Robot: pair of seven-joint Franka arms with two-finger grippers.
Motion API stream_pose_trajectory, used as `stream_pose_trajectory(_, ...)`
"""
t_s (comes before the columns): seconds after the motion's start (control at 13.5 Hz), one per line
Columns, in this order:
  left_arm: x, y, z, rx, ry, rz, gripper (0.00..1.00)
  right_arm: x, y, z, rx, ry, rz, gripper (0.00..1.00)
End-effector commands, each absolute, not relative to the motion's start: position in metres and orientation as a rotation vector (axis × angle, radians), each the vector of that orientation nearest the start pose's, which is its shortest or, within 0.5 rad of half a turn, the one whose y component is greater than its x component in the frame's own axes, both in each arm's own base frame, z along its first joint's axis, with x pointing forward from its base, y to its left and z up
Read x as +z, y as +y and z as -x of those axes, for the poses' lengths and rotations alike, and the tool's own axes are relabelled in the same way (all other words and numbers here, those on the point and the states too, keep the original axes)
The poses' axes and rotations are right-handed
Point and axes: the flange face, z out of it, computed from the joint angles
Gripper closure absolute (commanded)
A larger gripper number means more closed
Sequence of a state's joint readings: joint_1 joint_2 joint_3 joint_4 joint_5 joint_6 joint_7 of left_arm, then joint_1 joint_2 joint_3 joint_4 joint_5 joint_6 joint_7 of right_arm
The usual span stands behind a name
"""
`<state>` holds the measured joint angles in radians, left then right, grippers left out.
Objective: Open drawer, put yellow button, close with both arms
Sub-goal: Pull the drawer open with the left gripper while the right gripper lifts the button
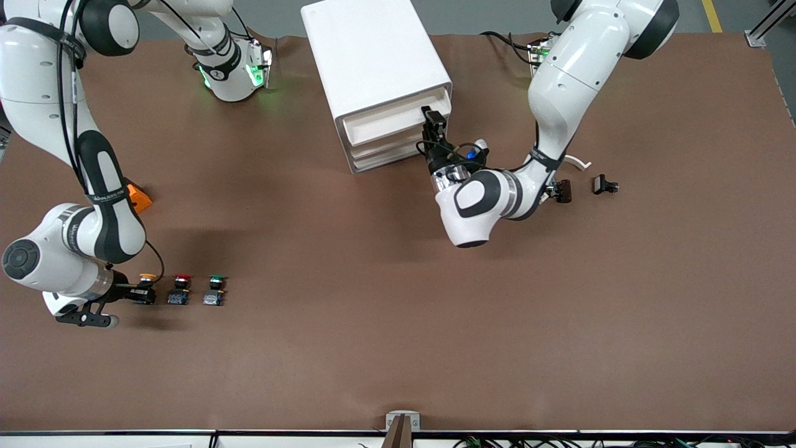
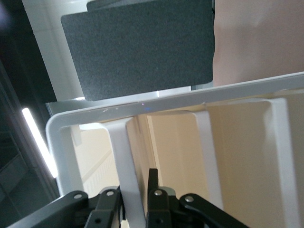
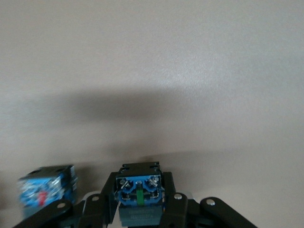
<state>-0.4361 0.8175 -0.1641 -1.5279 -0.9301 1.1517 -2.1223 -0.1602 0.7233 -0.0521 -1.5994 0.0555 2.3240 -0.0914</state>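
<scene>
The yellow button [image 1: 147, 278] stands on the brown table at the right arm's end, first in a row of three buttons. My right gripper [image 1: 143, 292] is shut on its blue-grey base, which shows between the fingers in the right wrist view [image 3: 139, 192]. The white drawer cabinet [image 1: 373, 50] stands near the arms' bases. Its top drawer [image 1: 398, 118] looks slightly pulled out. My left gripper [image 1: 433, 126] is at that drawer's front. In the left wrist view, its fingers [image 2: 110, 202] clasp a white upright bar of the drawer front [image 2: 124, 161].
A red-capped button [image 1: 181, 289] and a green-capped button [image 1: 215, 290] stand beside the yellow one. An orange piece [image 1: 139, 196] lies by the right arm. Two small black parts [image 1: 604, 185] and a white curved piece [image 1: 578, 163] lie beside the left arm's forearm.
</scene>
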Motion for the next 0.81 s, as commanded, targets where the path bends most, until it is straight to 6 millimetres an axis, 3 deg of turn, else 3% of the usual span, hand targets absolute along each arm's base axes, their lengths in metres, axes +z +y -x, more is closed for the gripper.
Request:
stream_pose_trajectory(0.0, 0.209, -0.394, -0.466, 1.55, -1.441, 1.201, 0.85, 0.276, -0.115, -0.675, 0.073, 0.343, 3.09, 1.0)
stream_pose_trajectory(0.22, 0.212, -0.373, -0.491, 1.585, -1.502, 1.189, 0.85, 0.338, -0.061, -0.666, 0.138, 0.517, 3.041, 1.0)
stream_pose_trajectory(0.3, 0.215, -0.367, -0.498, 1.596, -1.516, 1.191, 0.85, 0.355, -0.035, -0.66, 0.164, 0.574, 2.994, 1.0)
stream_pose_trajectory(0.74, 0.219, -0.345, -0.52, 1.63, -1.57, 1.186, 0.82, 0.44, 0.095, -0.621, 0.206, 0.855, 2.931, 1.0)
